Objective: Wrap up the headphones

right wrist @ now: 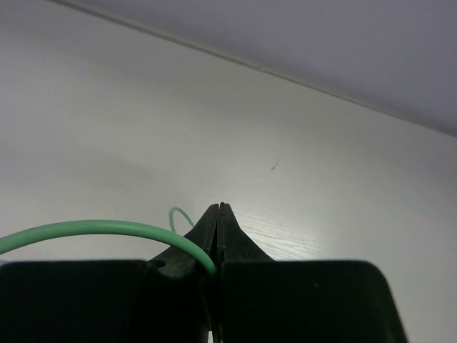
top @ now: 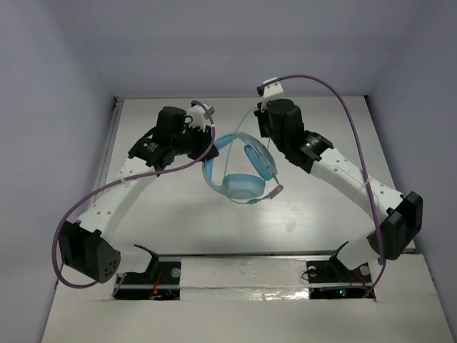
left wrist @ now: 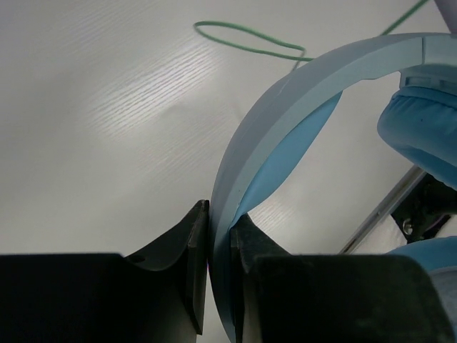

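Note:
The light blue headphones (top: 239, 168) are held up over the middle of the table, between the two arms. My left gripper (top: 203, 137) is shut on the curved headband (left wrist: 285, 107), which runs up between its two black fingers (left wrist: 193, 243). A padded ear cup (left wrist: 421, 128) shows at the right of the left wrist view. The thin pale green cord (left wrist: 250, 46) loops in the air beyond it. My right gripper (top: 265, 128) stands behind the headphones. In the right wrist view this gripper (right wrist: 219, 209) is shut, with the green cord (right wrist: 93, 229) pinched low between its jaws and arching off to the left.
Thick purple robot cables (top: 78, 207) arc over both arms. The white table (top: 178, 221) is walled at the back and sides. A raised white strip (top: 243, 268) with the arm bases runs along the near edge.

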